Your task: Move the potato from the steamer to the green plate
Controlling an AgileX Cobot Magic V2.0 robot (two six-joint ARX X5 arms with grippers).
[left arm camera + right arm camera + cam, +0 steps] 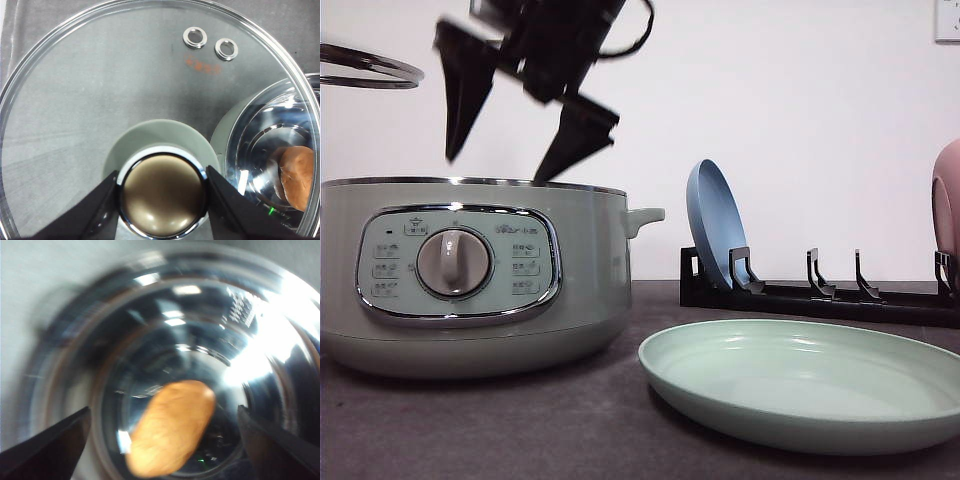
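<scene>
Below the open right hand (pixel 162 440), the potato (pixel 170 427) lies in the steamer (pixel 470 270); lower straight, fingers straddling it. Left hand (pixel 162 195) grips the lid (pixel 100 100).

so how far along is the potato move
Done: the glass lid is off, held aside by the left gripper shut on its knob. In hand: the right gripper hangs open above the steamer. Left: the potato lies in the pot ungrasped, and the green plate is bare.
</scene>
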